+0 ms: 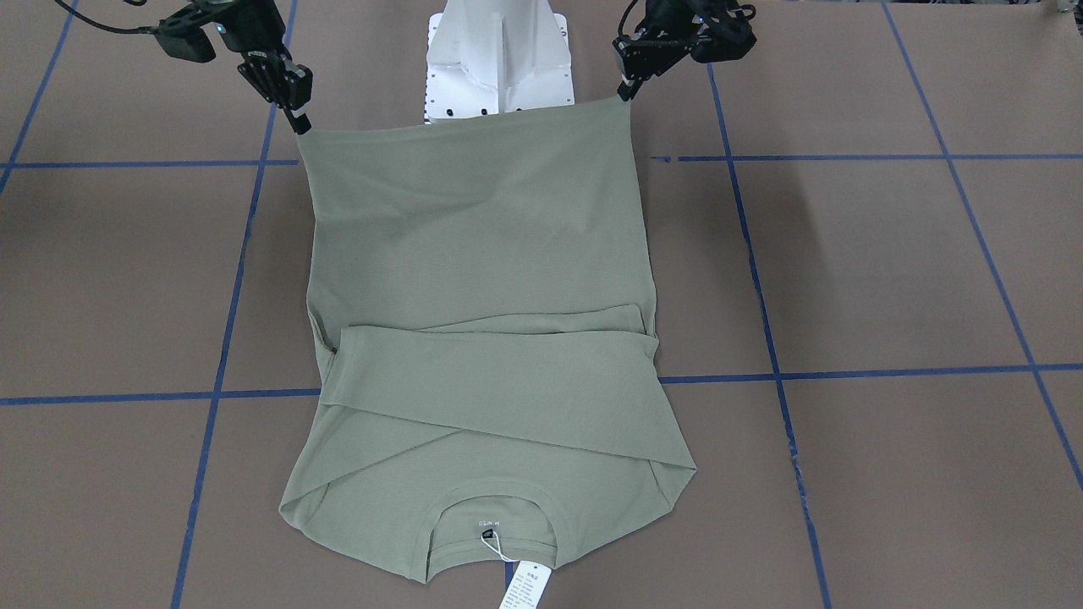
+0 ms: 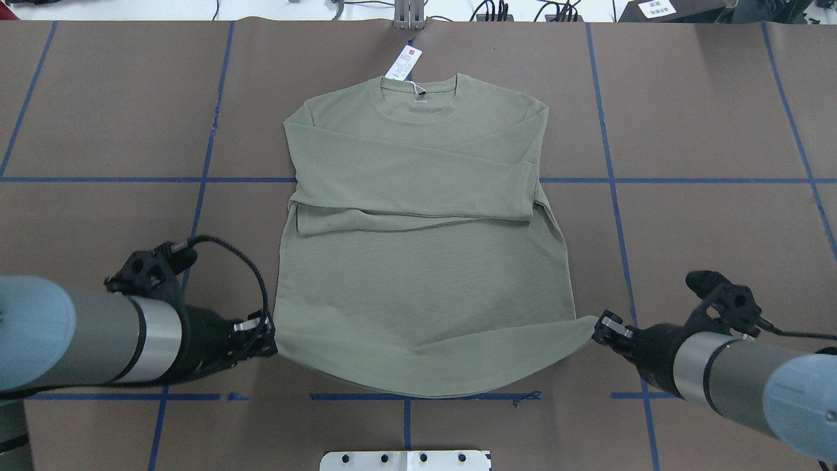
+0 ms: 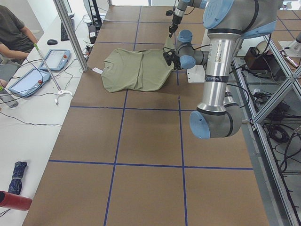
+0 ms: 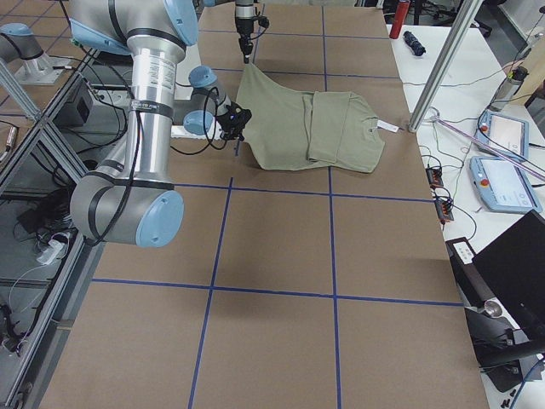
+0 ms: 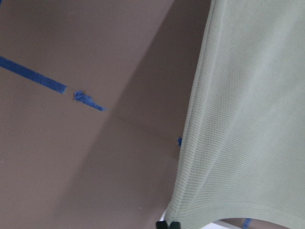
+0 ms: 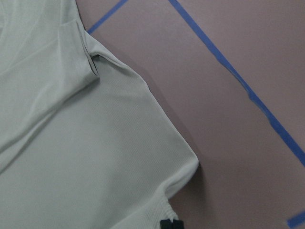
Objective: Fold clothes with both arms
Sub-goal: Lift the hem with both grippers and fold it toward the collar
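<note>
Brown table (image 2: 706, 118); blue tape grid (image 2: 719, 180)

One sage-green shirt (image 2: 418, 261), front up, sleeves folded across chest, collar farthest from pedestal base (image 2: 405, 460). Hem, nearest the base, raised: left gripper (image 2: 270, 341) pinches one corner, right gripper (image 2: 599, 326) the other.

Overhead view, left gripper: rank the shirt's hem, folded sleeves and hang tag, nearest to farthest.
1. Hem of the shirt: its corner is pinched in the left gripper, on the robot's side.
2. Folded sleeves: across mid-chest.
3. Hang tag: far end.
</note>
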Tool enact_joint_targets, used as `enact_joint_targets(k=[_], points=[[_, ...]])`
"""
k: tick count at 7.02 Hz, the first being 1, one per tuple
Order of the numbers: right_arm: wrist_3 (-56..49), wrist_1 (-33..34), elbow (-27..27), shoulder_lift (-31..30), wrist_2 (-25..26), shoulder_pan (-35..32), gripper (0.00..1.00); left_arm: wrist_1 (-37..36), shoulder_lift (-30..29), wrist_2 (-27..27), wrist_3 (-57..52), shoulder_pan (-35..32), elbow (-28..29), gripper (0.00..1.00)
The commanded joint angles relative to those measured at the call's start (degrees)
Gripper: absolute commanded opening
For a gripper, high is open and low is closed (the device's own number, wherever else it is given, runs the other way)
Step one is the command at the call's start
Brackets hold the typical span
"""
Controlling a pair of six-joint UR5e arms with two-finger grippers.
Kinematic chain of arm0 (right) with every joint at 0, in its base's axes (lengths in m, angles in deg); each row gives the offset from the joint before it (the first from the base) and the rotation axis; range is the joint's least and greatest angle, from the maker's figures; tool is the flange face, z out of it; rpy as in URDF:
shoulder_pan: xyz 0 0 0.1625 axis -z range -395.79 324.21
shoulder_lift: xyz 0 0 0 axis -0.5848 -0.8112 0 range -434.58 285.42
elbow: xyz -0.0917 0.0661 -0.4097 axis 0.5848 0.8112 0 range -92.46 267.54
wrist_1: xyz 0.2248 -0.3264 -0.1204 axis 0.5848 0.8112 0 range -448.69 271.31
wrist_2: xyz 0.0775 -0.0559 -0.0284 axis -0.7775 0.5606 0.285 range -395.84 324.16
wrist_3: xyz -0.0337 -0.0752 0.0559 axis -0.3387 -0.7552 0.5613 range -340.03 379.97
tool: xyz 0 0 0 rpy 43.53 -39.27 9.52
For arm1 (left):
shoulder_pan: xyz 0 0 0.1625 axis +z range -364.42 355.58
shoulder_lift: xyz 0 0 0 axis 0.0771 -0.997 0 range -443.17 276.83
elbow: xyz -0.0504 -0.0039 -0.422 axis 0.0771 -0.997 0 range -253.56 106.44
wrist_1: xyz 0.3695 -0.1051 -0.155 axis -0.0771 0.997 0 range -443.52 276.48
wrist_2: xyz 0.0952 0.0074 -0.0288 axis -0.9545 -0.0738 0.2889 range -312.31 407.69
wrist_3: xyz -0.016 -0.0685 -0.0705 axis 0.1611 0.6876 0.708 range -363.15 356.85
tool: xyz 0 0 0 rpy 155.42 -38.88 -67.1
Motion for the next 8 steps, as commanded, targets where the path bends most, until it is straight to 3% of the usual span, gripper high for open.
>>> enact_joint_targets(k=[1,2,4,6,7,8], points=[[-12.40,0.38,15.63,14.83,-9.55,-14.89,0.00,0.61,-9.50,-0.02,-8.16,-9.30,13.49,0.00],[-16.98,0.29,22.59,19.96,-11.00,-20.00,0.00,1.92,-10.40,-0.02,-11.33,-12.73,17.38,0.00],[-25.25,1.87,34.47,29.19,-15.12,-29.85,0.00,14.79,-11.63,-1.15,-12.85,-19.59,29.05,0.00],[-27.84,1.61,47.46,38.32,-15.76,-32.62,0.00,18.71,-16.61,-7.45,-12.76,-21.55,37.50,0.00],[-27.93,1.26,54.06,42.64,-15.41,-32.80,0.00,24.81,-19.52,-9.93,-12.68,-21.47,45.38,0.00],[-28.28,1.17,57.00,44.25,-14.37,-32.97,0.00,34.27,-22.16,-10.12,-12.76,-21.47,55.20,0.00]])
